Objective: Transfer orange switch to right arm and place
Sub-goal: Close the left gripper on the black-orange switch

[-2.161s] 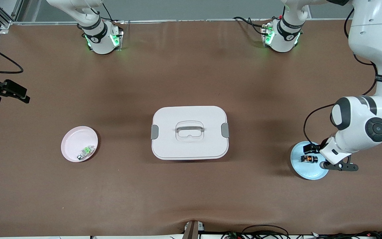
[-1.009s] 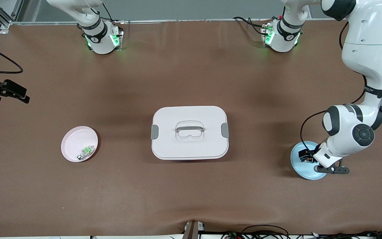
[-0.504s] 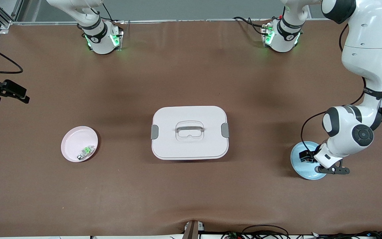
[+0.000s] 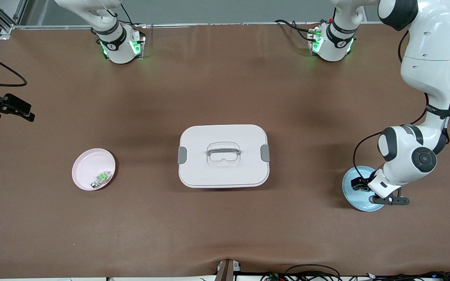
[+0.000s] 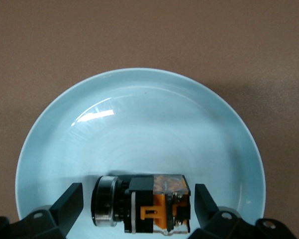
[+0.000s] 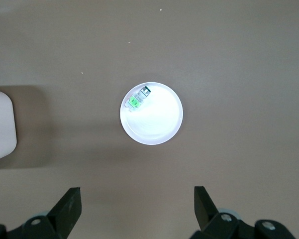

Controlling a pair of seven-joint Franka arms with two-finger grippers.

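A: Brown table (image 4: pixel 225 226) is holding everything. What is sitting on it, big to small?

B: The white box (image 4: pixel 224 156) is sitting in the middle with its lid on. A pink plate (image 4: pixel 88 166) is lying toward the right arm's end, and a blue plate (image 4: pixel 356 201) is lying toward the left arm's end. A little green part (image 4: pixel 100 178) is lying on the pink plate.

A: Where is the switch (image 5: pixel 144 204)?

B: It is lying on its side on the blue plate. The left claw (image 5: pixel 139 206) is down around it, one finger on each side. The fingers are wide apart and are not touching it.

A: So how far along is the job?

B: I think it is only starting. The switch is not yet lifted. Grabbing, passing it over and putting it down are all left.

A: And the right claw (image 6: pixel 137 211)?

B: It is waiting high over the pink plate, wide open, holding nothing.

A: Are the cameras showing different things?

B: Yes. The left wrist view is showing the switch and the gaps beside it. From the front, the arm is hiding most of that. Only the front view is showing the whole table.
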